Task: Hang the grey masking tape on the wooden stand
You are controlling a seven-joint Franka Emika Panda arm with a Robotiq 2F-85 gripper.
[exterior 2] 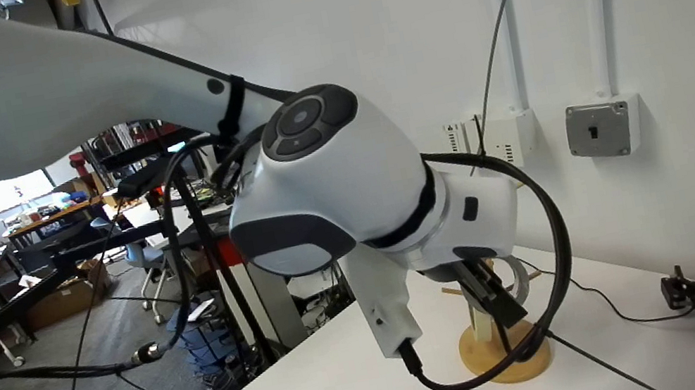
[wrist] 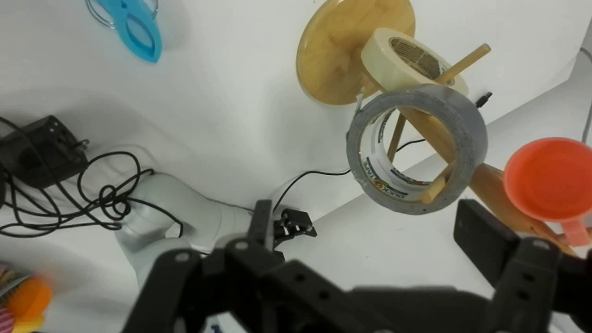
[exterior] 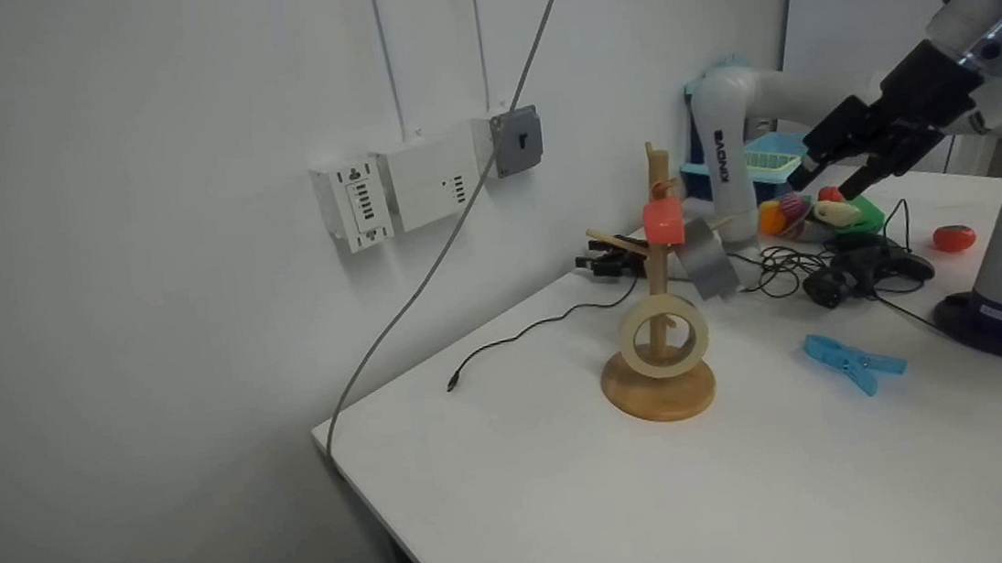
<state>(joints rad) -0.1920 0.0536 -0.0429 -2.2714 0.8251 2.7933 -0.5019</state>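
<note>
grey tape (wrist: 466, 127) on wooden stand (wrist: 333, 53), inner print (wrist: 380, 178) only in wrist view

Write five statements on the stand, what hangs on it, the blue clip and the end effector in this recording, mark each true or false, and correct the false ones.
1. The grey masking tape hangs on the wooden stand, with a peg through its hole. True.
2. The end effector is shut on the grey masking tape. False: it is open, apart from the tape.
3. The red cup hangs higher than the cream tape. True.
4. The blue clip is clamped to the red cup. False: it lies on the table, apart from the wooden stand.
5. The wooden stand has tipped over. False: it is upright.
</note>
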